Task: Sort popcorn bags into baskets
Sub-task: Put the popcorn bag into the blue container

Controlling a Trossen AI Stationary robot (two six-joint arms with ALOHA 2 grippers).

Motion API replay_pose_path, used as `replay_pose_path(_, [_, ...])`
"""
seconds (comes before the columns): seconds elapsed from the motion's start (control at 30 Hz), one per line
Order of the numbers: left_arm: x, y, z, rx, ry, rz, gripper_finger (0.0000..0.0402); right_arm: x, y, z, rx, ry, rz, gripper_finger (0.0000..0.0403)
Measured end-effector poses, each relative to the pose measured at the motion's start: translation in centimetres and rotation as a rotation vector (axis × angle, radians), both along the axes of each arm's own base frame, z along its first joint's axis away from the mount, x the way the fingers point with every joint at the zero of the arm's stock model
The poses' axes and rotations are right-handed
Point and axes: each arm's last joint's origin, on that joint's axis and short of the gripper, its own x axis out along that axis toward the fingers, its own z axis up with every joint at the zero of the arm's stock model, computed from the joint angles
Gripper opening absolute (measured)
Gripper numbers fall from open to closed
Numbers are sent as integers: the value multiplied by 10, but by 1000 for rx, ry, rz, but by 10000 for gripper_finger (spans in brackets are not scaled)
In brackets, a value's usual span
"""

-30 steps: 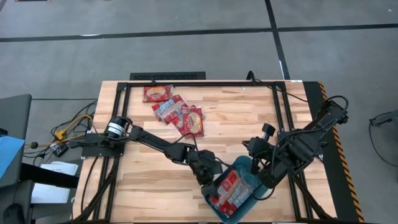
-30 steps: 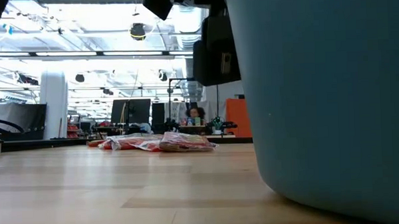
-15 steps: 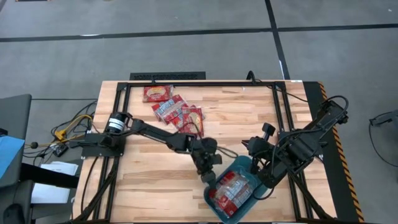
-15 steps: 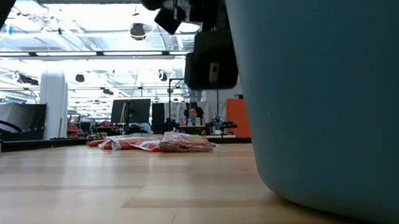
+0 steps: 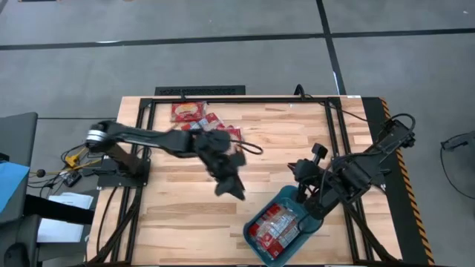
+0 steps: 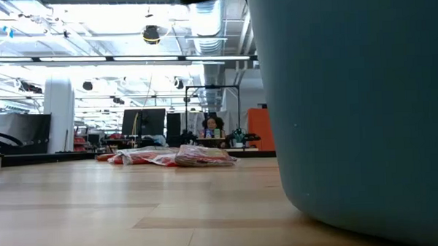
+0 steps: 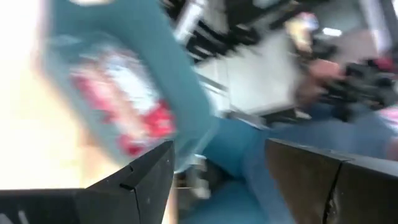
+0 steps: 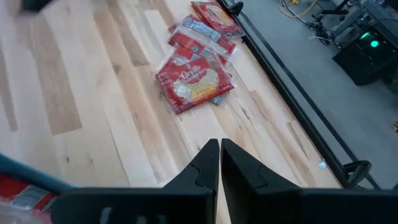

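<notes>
Above the wooden table (image 5: 178, 200), the left hand (image 5: 231, 187) hangs empty, fingers parted, beside the teal tub (image 5: 261, 253).

You see the teal tub (image 6: 357, 103) wall filling the near side. Popcorn bags (image 6: 173, 157) lie heaped on the table (image 6: 98, 207) well beyond the tub.

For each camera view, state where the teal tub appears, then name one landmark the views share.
High view: teal tub at the table's near edge, right of centre.
Low view: its wall fills the right side.
Left wrist view: upper left, blurred.
Right wrist view: only a rim sliver.
Shared landmark: the wooden table top.
</notes>
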Motion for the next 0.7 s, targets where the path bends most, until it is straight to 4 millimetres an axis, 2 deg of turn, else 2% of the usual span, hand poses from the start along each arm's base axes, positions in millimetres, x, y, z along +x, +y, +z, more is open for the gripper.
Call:
replay_pose_path(0.1, [-31, -3, 10, 235, 66, 166, 235, 3, -5, -7, -15, 21, -21, 42])
replay_pose_path(0.2, [-56, 0, 10, 401, 210, 339, 235, 7, -12, -12, -32, 43, -47, 42])
replay_pose_path(0.3, [-73, 9, 5, 532, 345, 520, 235, 13, -20, -16, -43, 51, -68, 42])
replay_pose_path(0.37, [-81, 15, 0, 599, 399, 578, 235, 21, -25, -18, -48, 46, -74, 42])
replay_pose_path(0.5, [-87, 32, -20, 588, 473, 556, 235, 36, -39, -18, -54, 34, -72, 42])
replay_pose_path(0.6, [-91, 54, -46, 554, 524, 572, 235, 50, -52, -18, -41, 33, -55, 42])
replay_pose_path(0.7, [-91, 80, -77, 439, 489, 579, 235, 63, -69, -18, -46, 17, -52, 42])
